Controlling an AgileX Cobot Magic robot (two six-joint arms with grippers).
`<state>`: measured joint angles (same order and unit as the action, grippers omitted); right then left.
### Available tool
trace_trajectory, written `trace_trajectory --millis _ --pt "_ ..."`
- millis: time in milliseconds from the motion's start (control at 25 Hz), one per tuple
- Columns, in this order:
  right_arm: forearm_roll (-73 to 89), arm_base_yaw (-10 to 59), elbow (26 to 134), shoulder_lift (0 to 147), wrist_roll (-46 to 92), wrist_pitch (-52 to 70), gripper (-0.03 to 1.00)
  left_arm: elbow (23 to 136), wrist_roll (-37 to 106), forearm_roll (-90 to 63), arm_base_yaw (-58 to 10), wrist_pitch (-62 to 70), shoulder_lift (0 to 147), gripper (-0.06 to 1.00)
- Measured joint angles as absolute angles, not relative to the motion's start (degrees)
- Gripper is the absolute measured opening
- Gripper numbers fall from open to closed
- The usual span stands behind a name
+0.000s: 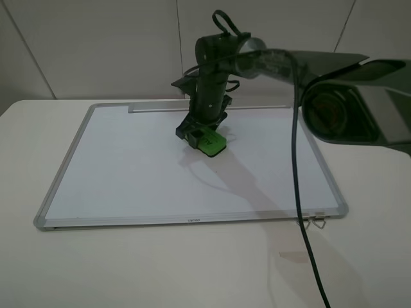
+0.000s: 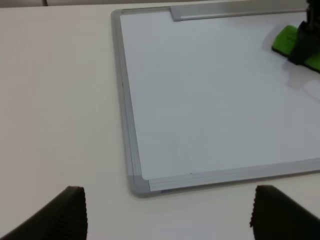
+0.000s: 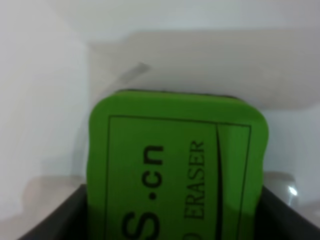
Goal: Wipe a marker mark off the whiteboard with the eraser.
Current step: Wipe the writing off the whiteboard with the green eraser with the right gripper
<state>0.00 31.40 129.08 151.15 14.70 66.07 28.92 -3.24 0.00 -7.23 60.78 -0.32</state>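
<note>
Because the eraser (image 1: pixel 212 145) sits clamped in the jaws of the right gripper (image 1: pixel 203 137), the coming move depends on where the marker mark lies from it. This the pictures do not give for sure. A faint curved line shows on the whiteboard (image 1: pixel 128 167) near the eraser, but it may be only a shadow.

The eraser is over the middle of the board, somewhat toward the far edge with the grey tray strip (image 1: pixel 173 109). Its long axis runs out from the jaws toward the near right side of the board in the high view, and a good part of it sticks out free. Whether its underside touches the surface one cannot tell; it looks a little tilted, with shadow below it.

The right arm is clearly the nearer one. The left gripper (image 2: pixel 169 210) hangs with its jaws wide apart and empty over the tabletop (image 2: pixel 55 100). It is just outside the near left corner of the board, well apart from the eraser.

The eraser is a bright green block with rounded corners, soft-looking, printed with dark letters and a thin border line. A dark felt layer shows at its far edge. The board is smooth, white and slightly glossy, inside a silver-grey metal frame (image 1: pixel 63 173). Probably the felt will slide on it easily under light pressure.
</note>
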Motion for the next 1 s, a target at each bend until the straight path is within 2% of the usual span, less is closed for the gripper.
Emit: trace_trajectory --millis 240,400,600,1000 --pt "1.60 40.17 129.08 151.45 16.78 63.01 0.60 28.92 -3.24 0.00 -7.23 60.78 -0.32 0.69" --pt "2.23 41.44 129.08 151.56 17.62 61.95 0.59 28.92 -3.24 0.00 -7.23 60.78 -0.32 0.69" --pt "2.12 39.89 129.08 151.63 17.66 60.57 0.59 28.92 -3.24 0.00 -7.23 60.78 -0.32 0.69" --pt "2.20 29.12 129.08 152.28 16.94 55.34 0.59 28.92 -3.24 0.00 -7.23 60.78 -0.32 0.69"
